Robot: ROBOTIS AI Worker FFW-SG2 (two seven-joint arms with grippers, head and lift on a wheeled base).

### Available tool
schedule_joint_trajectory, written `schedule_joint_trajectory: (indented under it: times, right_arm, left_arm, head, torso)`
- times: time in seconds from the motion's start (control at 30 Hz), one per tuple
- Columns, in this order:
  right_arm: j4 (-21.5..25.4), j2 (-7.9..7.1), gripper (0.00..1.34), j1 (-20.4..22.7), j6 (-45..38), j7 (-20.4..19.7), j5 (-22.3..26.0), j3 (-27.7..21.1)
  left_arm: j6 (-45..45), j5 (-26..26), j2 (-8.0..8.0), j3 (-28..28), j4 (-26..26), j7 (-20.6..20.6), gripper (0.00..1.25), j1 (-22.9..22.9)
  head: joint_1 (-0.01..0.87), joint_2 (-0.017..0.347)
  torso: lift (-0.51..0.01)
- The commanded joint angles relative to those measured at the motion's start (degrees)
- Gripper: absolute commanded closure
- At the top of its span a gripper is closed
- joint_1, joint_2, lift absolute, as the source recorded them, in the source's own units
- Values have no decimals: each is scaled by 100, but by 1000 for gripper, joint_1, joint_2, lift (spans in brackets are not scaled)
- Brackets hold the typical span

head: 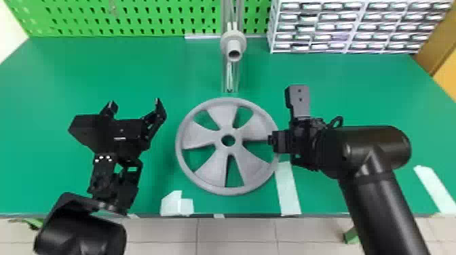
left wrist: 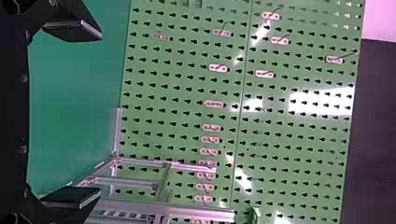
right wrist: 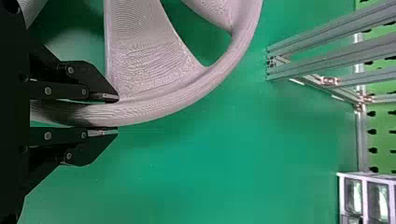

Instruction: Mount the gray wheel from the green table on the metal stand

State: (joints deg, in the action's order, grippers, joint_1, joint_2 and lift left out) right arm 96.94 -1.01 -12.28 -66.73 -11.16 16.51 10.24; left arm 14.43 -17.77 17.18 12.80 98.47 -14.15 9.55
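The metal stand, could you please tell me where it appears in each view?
Head view: the metal stand, top centre, beyond the gray wheel.
Left wrist view: past one finger of the left gripper.
Right wrist view: beyond the wheel's rim.
Shared landmark: the green pegboard behind it.

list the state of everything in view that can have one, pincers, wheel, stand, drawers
left pincer, open
right pincer, shut on the wheel's rim
gray wheel, off the stand, over the green table
metal stand, no wheel mounted
drawers, too small to tell if all shut
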Motion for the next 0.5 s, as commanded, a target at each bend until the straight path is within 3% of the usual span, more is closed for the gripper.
schedule_joint_trajectory:
  times: [0.0,0.47]
  right_arm:
    - [27,-31,1004,59,151,0,-16,-5]
    - [168,-119,1009,341,1048,211,-104,22]
  left_arm:
    - [-1,-8,-4,21,102,-36,116,126]
    - [-54,-25,-4,3,401,-97,119,381]
  head:
    - [868,52]
    - [868,52]
  torso:
    - [-93]
    - [-93]
